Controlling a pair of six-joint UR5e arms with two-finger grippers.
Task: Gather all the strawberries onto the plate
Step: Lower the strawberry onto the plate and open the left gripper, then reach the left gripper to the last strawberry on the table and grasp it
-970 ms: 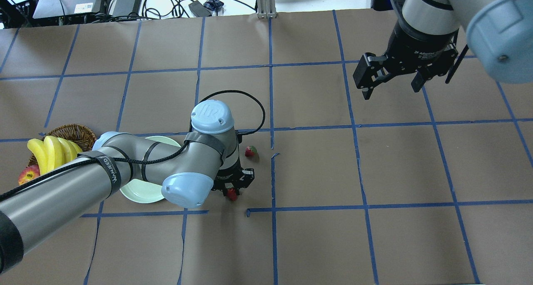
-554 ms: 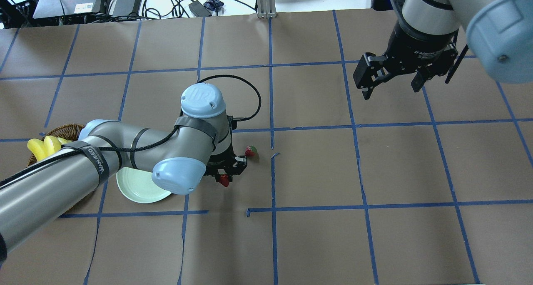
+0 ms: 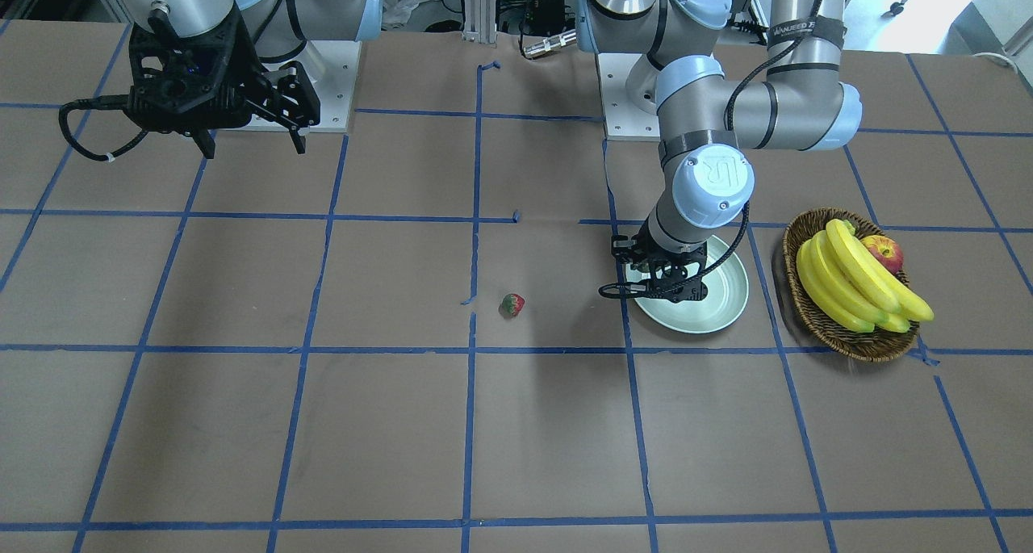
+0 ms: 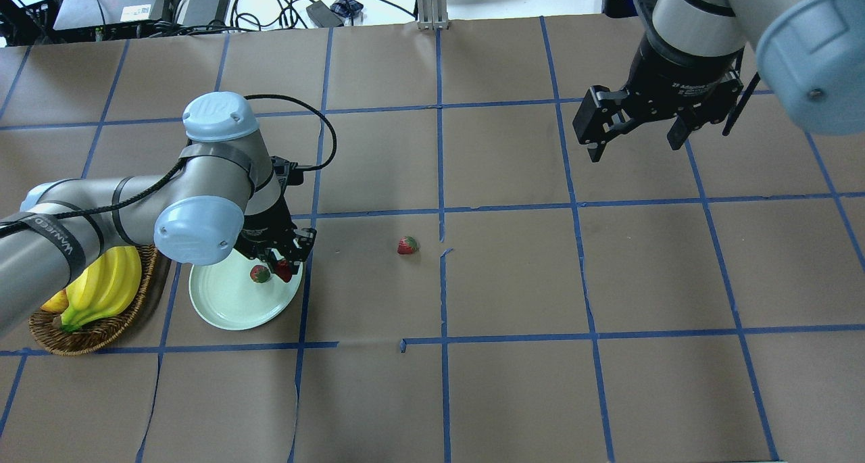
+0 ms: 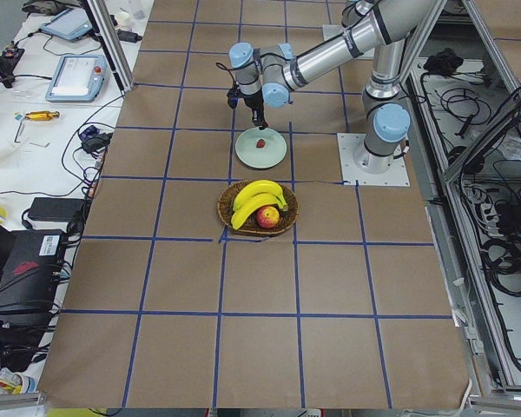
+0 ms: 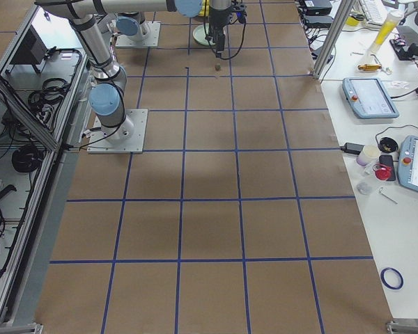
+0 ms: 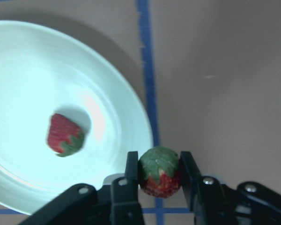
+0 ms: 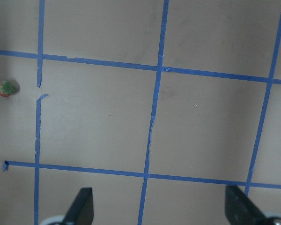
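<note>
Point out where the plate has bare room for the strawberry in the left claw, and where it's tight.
Bare: on the plate, the half toward the robot, between the resting strawberry and the rim, and the side by the basket. Tight: the rim away from the basket, where the left claw grips the held strawberry beside the resting one.

- Table (image 4: 513, 280): carries every item below.
- Basket (image 4: 88, 338): on the table at the robot's far left, just beside the plate (image 4: 230, 311), on its left.
- Bananas (image 4: 101, 287), apple (image 3: 884, 253): in the basket, apple left of the bananas.
- Strawberry 1 (image 4: 259, 274): in the plate, toward its right side.
- Strawberry 2 (image 7: 159, 172): between the left gripper's (image 4: 284, 263) fingers, above the plate's right rim, just right of strawberry 1.
- Strawberry 3 (image 4: 407, 245): on the table, right of the plate, well apart.
- Right gripper (image 4: 635, 135): above the table's far right, well apart from all 3 strawberries.
</note>
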